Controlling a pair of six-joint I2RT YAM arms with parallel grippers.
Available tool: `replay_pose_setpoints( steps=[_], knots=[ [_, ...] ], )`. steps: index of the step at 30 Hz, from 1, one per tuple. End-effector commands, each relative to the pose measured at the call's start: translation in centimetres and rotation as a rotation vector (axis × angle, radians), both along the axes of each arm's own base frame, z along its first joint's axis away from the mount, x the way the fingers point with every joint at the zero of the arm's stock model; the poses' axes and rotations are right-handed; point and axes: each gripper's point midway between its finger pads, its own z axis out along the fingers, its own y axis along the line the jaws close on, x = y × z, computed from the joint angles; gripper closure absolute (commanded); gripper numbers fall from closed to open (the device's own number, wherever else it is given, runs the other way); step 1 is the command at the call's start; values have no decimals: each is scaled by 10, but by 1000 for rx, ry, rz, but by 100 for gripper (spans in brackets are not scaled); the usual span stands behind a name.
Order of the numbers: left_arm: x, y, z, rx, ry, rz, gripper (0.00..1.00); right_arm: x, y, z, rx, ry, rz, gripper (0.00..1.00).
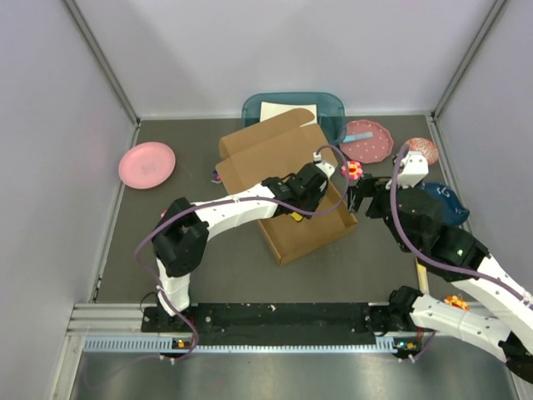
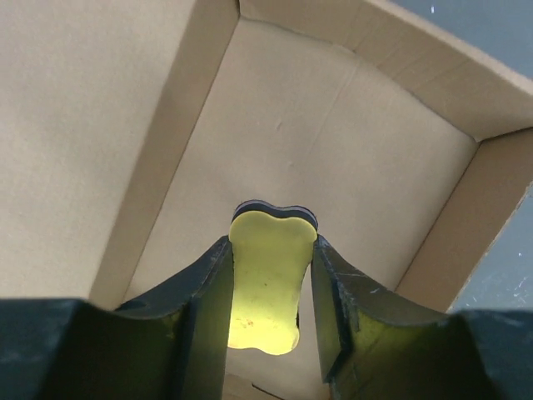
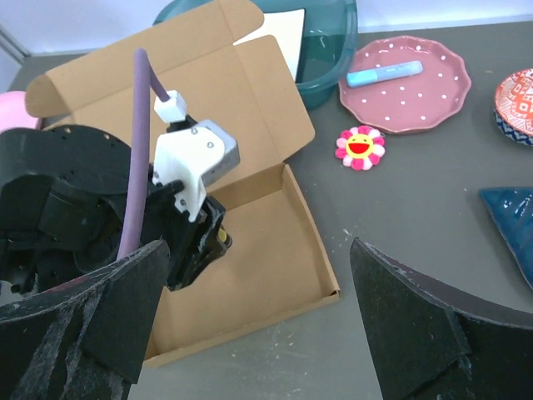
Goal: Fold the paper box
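Dark grey table (image 1: 166, 250) stands between three pale walls, and two arms are fixed at its near edge. One plain brown cardboard paper box (image 1: 321, 227) lies in the middle, its tray open upward and its lid flap laid back toward the far side. The left gripper (image 1: 297, 212) is above the tray. Its fingers stand partly apart with a flat yellow piece (image 2: 271, 283) between them, and I cannot tell if they clamp it. The right gripper (image 3: 260, 250) hangs high above the table, jaws wide apart, holding nothing. One dark blue dish (image 1: 445, 200) lies at the right.

Further back I count one small flower-shaped toy (image 1: 353, 171), one red patterned dish (image 1: 420, 150), and two pink plates: one plain pink plate (image 1: 147, 164) far left and one dotted pink plate (image 1: 371, 143) carrying one light blue marker (image 1: 364, 137). Behind the box is one teal plastic bin (image 1: 333, 112) with one white sheet (image 1: 287, 111).
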Motion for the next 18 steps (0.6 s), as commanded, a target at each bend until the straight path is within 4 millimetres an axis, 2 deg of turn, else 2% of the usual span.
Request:
replay_pose_setpoints(
  steps=[1,4,5,9,10,11,12,13,14,15,16,17,18],
  knots=[
    [16,-13,22,-16,-53,6,49,5,5,0,12,2,-8,8],
    [20,-12,24,4,-64,14,38,6,4,-1,8,4,-18,8],
    [21,-11,26,4,-68,20,31,6,3,-1,5,4,-20,8],
    [22,-3,35,12,-92,46,21,7,0,0,0,-2,-34,8],
    [23,2,46,3,-113,72,21,7,-1,1,-1,-4,-41,8],
    [21,10,42,16,-111,93,20,8,-2,2,-2,-8,-48,8],
    [19,20,56,-3,-133,124,20,8,-3,3,-3,-11,-54,8],
    [19,31,61,-18,-153,192,20,9,-7,2,-12,-15,-77,8],
    [8,50,43,8,-136,230,20,10,-10,2,-16,-16,-88,8],
    [1,62,64,-63,-165,271,20,10,-12,1,-16,-16,-103,8],
    [-1,64,72,-163,-168,334,20,12,-15,-4,-28,-12,-124,8],
    [-12,85,52,-148,-155,387,20,13,-16,-7,-30,-6,-134,8],
    [-19,96,71,-236,-169,440,20,15,-16,-9,-25,1,-145,8]
  ],
)
